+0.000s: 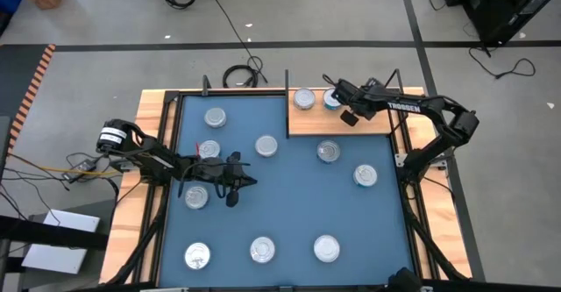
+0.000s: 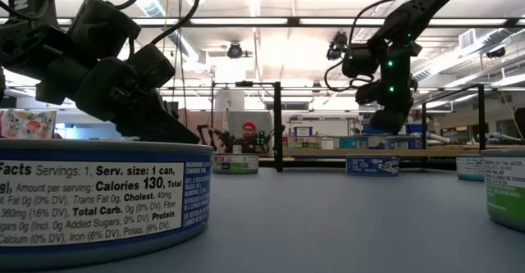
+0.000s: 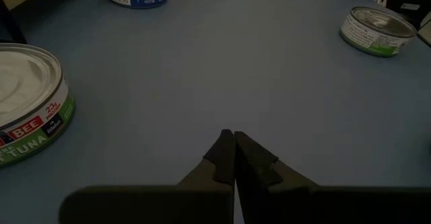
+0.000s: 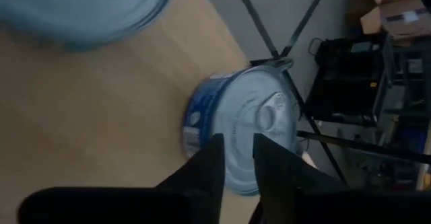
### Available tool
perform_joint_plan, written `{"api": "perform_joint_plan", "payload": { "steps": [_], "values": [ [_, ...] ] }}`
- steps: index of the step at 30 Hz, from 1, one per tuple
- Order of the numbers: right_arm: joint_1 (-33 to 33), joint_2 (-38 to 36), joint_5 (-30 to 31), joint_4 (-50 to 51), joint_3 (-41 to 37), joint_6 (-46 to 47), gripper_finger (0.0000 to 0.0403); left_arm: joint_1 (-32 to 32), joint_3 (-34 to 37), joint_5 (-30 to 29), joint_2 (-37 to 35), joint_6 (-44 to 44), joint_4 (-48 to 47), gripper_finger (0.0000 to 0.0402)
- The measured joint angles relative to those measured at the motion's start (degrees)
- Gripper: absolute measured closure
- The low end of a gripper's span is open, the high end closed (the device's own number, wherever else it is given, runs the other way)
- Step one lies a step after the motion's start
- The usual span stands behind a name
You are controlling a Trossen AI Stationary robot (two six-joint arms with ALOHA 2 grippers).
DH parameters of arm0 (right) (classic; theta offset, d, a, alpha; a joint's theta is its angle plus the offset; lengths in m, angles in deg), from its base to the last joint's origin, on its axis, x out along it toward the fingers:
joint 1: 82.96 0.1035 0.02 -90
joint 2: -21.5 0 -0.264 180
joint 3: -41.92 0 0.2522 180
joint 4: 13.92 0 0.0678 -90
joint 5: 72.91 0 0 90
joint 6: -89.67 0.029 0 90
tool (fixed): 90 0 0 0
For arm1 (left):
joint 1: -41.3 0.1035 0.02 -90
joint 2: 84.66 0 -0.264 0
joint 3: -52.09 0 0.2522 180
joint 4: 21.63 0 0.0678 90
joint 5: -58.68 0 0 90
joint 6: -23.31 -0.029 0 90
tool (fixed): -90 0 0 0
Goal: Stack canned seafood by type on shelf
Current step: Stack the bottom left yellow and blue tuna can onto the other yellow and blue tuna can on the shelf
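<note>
Hovering over the shelf (image 1: 351, 124) at the far right, the right gripper (image 4: 236, 150) shows a narrow gap above a blue tin (image 4: 236, 126), a detail only its wrist view gives; left gripper (image 3: 234, 143) pinched closed, empty, over the mat (image 1: 289, 195) among scattered tins.

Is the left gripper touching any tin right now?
Apart. The left wrist view shows the left gripper shut over bare blue mat, with a clear gap to the nearest tin.
</note>
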Motion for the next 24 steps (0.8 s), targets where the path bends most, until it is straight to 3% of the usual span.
{"api": "perform_joint_plan", "payload": {
  "steps": [5, 10, 13, 18, 24],
  "values": [
    [1.35, 0.00, 0.85, 1.76, 2.25, 0.20, 0.0279, -0.01, 0.00, 0.01, 0.00, 0.01, -0.06, 0.0395],
    [7.12, -1.08, 7.11, 5.60, 5.56, 3.90, 0.0279, -0.02, 0.00, 0.96, 0.00, 0.16, -0.06, 0.0395],
    [11.31, -3.54, 7.25, 5.71, 5.86, 5.95, 0.0304, 0.00, 0.00, 0.96, 0.00, 0.07, -0.08, 0.0395],
    [17.32, -7.81, 7.04, 2.11, 3.80, 7.61, 0.0388, -0.02, 0.00, 1.02, 0.00, 0.03, -0.10, 0.0395],
    [24.89, -12.96, 3.28, -9.47, -1.97, 7.72, 0.0397, -0.02, 0.00, 1.25, 0.00, 0.00, 0.02, 0.0395]
  ]
}}
